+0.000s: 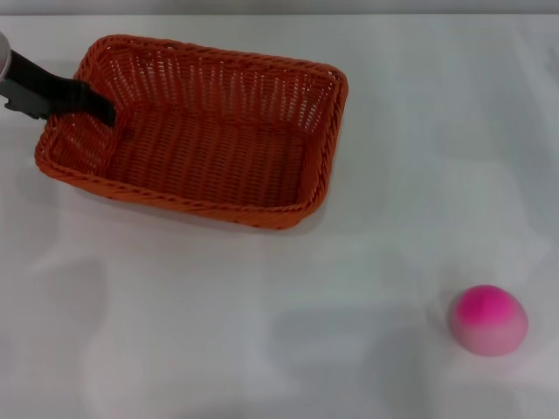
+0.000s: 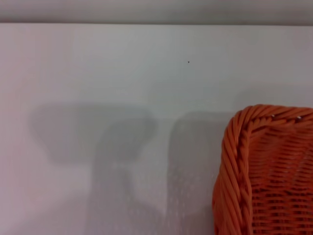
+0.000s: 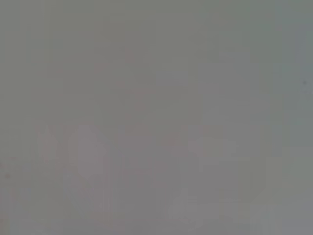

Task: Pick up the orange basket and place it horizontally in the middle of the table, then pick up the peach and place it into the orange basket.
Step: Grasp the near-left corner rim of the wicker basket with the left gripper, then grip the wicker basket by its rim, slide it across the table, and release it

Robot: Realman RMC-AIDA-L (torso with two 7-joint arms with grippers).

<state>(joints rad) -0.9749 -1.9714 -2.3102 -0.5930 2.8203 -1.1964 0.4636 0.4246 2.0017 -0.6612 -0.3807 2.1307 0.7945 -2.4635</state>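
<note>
At the far left of the plain white table (image 1: 218, 323), the burnt-orange woven rectangular basket (image 1: 210, 157) is met at its left end by the left gripper (image 1: 105, 112); finger state cannot be told. Near right, well apart, the pink round peach (image 1: 488, 319) is seen.

Plain, smooth white flat tabletop (image 1: 262, 332) fills the head view, evenly lit, with soft grey shadows. A grey band (image 2: 156, 11) borders its far edge in the left wrist view.
</note>
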